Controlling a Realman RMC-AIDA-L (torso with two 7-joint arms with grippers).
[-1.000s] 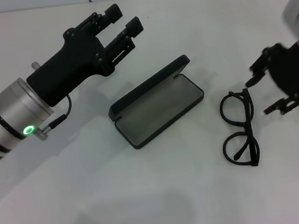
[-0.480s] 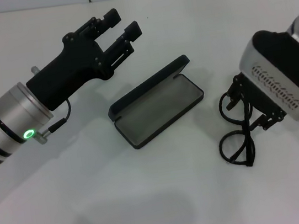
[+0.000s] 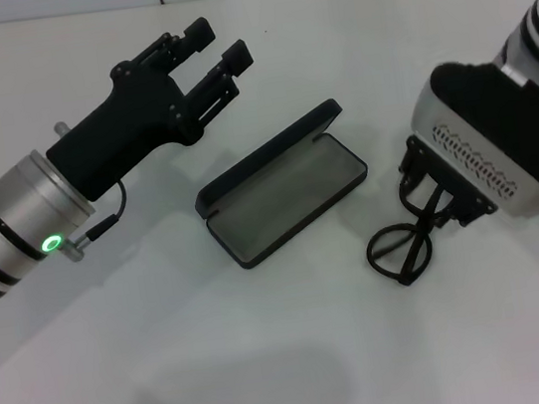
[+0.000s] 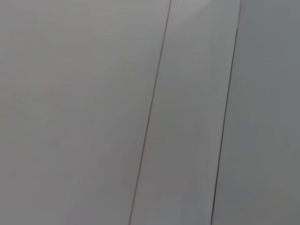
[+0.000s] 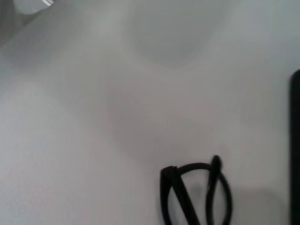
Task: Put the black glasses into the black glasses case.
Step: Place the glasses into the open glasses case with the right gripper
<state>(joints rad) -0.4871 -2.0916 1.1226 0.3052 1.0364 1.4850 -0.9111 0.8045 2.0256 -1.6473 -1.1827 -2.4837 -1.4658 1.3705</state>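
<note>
Head view: the black glasses [image 3: 399, 244] are seen as a thin dark frame with rounded rims, folded, on the white table [image 3: 272, 362] at 4 o'clock from the black glasses case [image 3: 282, 185]. The case lies open, a rounded rectangular hard shell with matte grey lining. The right gripper [image 3: 442, 200] is closing on the glasses' upper end. The left gripper [image 3: 213, 51] is held with fingers apart at 10 o'clock from the case.
</note>
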